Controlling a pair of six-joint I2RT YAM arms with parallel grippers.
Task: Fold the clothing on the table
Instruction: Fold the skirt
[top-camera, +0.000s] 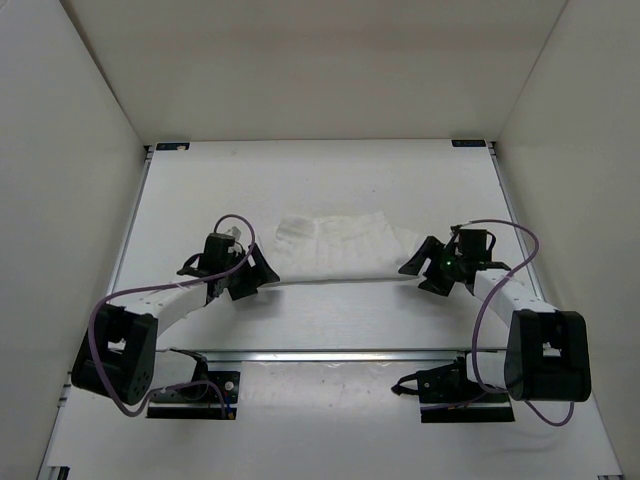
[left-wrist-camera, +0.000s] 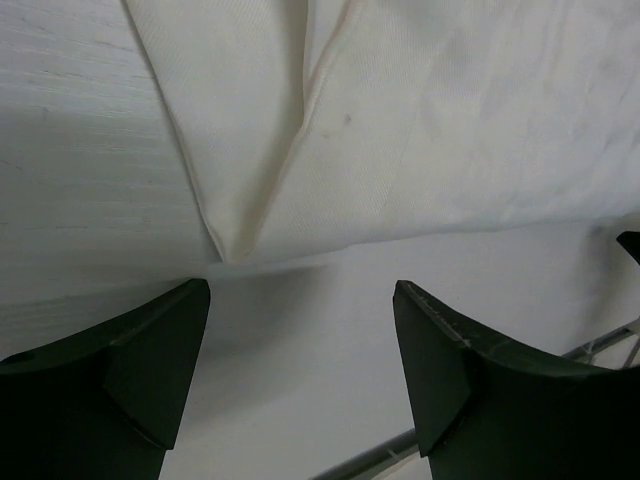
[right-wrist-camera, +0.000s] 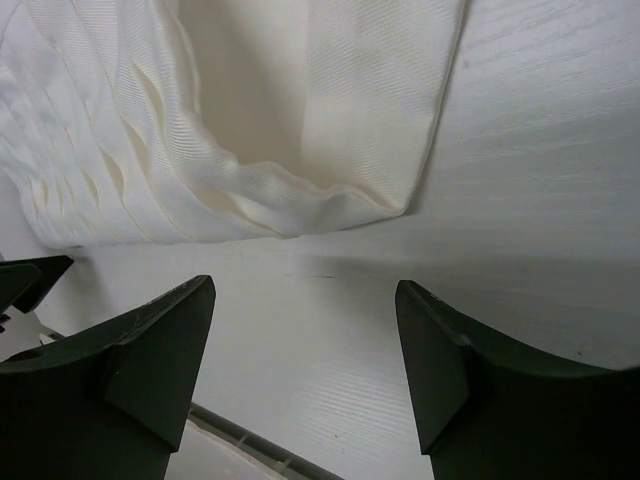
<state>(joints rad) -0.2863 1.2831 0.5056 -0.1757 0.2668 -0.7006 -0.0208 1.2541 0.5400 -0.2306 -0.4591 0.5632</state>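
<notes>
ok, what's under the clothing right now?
The clothing lies directly on the table. Nothing shows at its edges in either wrist view. Whatever its folded layers cover cannot be seen.

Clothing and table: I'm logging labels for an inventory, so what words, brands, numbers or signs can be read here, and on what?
None can be read. The clothing shows plain pleated white fabric, with no tag or print in any view; the table bears no markings.
</notes>
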